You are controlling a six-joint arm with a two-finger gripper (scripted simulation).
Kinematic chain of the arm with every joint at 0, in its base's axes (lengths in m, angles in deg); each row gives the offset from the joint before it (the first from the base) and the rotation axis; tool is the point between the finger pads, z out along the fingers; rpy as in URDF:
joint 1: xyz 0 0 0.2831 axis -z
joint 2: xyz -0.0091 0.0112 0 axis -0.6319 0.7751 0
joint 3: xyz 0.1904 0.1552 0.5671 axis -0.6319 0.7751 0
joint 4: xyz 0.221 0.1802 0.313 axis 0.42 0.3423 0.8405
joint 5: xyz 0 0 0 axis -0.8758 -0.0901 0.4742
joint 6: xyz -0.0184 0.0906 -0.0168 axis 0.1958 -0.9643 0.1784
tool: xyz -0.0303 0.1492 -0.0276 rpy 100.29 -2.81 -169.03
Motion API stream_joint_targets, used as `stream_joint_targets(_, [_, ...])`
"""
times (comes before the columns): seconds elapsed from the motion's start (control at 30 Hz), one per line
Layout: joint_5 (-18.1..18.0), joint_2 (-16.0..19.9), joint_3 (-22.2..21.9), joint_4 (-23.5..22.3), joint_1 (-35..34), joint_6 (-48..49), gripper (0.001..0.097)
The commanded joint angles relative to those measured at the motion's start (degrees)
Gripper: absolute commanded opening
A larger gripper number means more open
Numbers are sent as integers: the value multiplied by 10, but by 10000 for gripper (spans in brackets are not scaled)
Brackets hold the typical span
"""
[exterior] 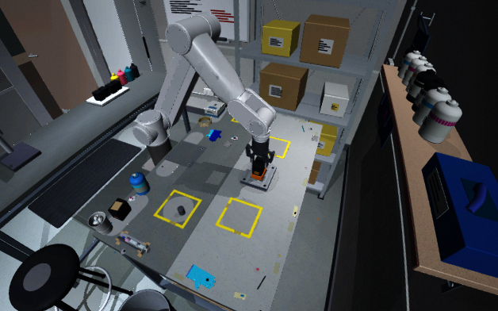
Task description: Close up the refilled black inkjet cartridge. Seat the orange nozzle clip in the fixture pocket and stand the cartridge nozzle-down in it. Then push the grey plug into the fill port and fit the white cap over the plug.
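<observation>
The black inkjet cartridge [259, 163] stands upright in the orange nozzle clip [257, 174], which sits in the grey fixture [259, 179] near the middle of the bench. My gripper [259, 160] is open around the cartridge's upper part and holds nothing. The grey plug [181, 210] stands alone inside the near left yellow square. The white cap is not something I can make out.
A metal cup [99, 223] stands at the bench's near left edge, with a black box [119, 209] and a blue canister [139, 183] beside it. An empty yellow square [239, 217] lies in front of the fixture, another [280, 146] behind it. Shelving with boxes [283, 85] rises behind.
</observation>
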Motion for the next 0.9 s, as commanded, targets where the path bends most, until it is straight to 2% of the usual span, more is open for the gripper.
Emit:
stream_joint_targets(0.0, [0,0,0,0,0,0,700])
stream_joint_targets(0.37, [16,-10,-8,0,0,0,700])
stream_joint_targets(0.87, [94,-49,-46,0,0,0,700])
